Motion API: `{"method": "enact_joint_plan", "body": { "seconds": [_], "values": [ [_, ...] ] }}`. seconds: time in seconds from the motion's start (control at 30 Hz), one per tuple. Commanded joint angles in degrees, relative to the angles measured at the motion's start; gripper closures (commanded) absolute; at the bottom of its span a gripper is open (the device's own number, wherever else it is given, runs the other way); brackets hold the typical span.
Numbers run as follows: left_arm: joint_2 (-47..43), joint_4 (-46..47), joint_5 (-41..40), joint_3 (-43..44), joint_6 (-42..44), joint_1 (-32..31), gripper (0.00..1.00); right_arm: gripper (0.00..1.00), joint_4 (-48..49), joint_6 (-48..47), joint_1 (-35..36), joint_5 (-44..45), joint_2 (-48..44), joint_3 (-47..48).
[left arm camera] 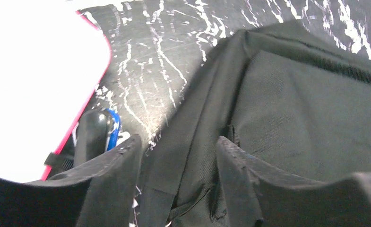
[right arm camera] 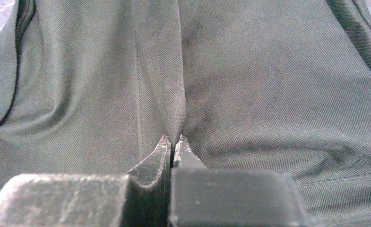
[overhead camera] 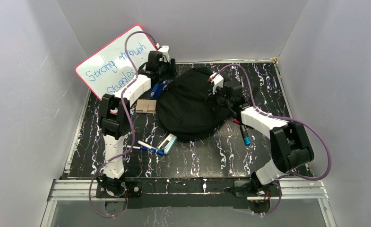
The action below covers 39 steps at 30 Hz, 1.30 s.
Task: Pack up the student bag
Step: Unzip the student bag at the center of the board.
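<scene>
student bag (overhead camera: 190, 106) lay centre of the table (overhead camera: 211, 158). left gripper (left arm camera: 177, 142) was spread over its edge, fabric between the fingers. right gripper (right arm camera: 173, 140) was pressed together, apparently pinching a fabric fold.

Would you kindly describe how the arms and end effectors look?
The left arm and right arm have white links, black joints and a looping purple cable each. The left end effector and right end effector are black, with two tapered fingers.

White-and-black arms (overhead camera: 113, 142), looping purple cables (overhead camera: 328, 158), black left hand (left arm camera: 178, 142), black right hand (right arm camera: 174, 142)
</scene>
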Motion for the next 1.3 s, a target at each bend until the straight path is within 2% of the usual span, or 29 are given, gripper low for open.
{"method": "enact_joint_plan", "body": {
  "seconds": [0.0,0.23,0.4,0.53,0.83,0.9,1.07,1.27],
  "values": [
    [-11.46,-0.62,-1.33,-3.37,-5.68,1.75,0.36,1.00,-0.56,3.82,-0.02,-2.74,-2.62,0.06],
    [-30.24,-1.92,-8.03,-25.53,-15.15,1.92,0.16,0.97,0.17,6.03,0.04,-2.67,-1.61,1.30],
    [-39.61,-2.18,-6.53,-39.19,-21.97,1.88,0.11,0.96,-1.17,6.33,-0.03,-3.55,-0.83,3.84],
    [-41.93,-0.63,-3.33,-45.89,-25.52,1.81,0.10,0.96,-1.26,6.33,-0.05,-3.40,-0.33,4.62],
    [-38.34,6.66,5.02,-51.51,-30.64,1.28,0.12,0.95,-1.53,8.66,-0.02,-3.22,0.24,5.43],
    [-36.41,8.42,6.24,-51.97,-31.05,0.95,0.18,0.94,-1.48,9.16,0.04,-3.23,0.39,5.44],
    [-31.34,12.97,9.91,-51.36,-31.97,0.80,0.45,0.94,-1.35,9.74,-0.01,-3.14,0.23,5.57],
    [-26.60,13.13,9.99,-46.12,-29.53,0.84,0.82,0.94,-1.85,10.02,0.03,-3.87,-0.10,5.69]
  ]
}}
